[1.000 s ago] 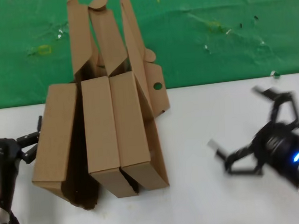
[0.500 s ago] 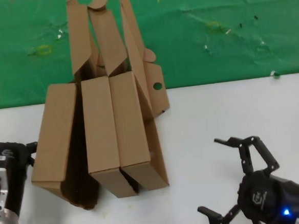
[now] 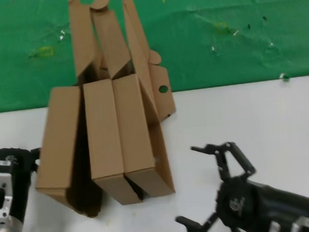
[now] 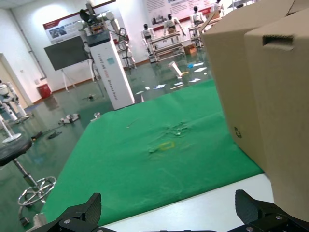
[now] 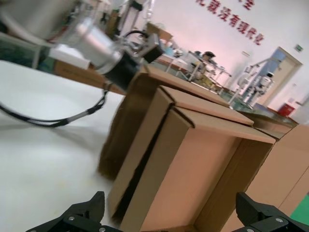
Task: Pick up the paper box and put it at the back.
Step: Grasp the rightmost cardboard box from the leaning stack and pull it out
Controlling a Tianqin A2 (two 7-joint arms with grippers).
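Three brown cardboard boxes are seen packed side by side on the white tabletop [image 3: 260,114], their raised lids reaching up over the green cloth at the back [image 3: 234,41]. The rightmost one, the paper box [image 3: 140,138], is stood on the table with its open lid flap and a small round hole shown on its right side; the middle box [image 3: 104,135] is pressed against it, and the left box [image 3: 58,138] leans just beyond that. The right gripper [image 3: 209,184] is found low at the front of the table, just to the right of the paper box's near corner, its black fingers [image 3: 220,148] spread wide and nothing held between them. In the right wrist view the box ends are faced directly, the fingertips spread apart on either side. The left gripper [image 3: 9,158] is parked at the left edge beside the left box; its fingers [image 4: 79,212] are seen wide apart in its own wrist view, nothing gripped.
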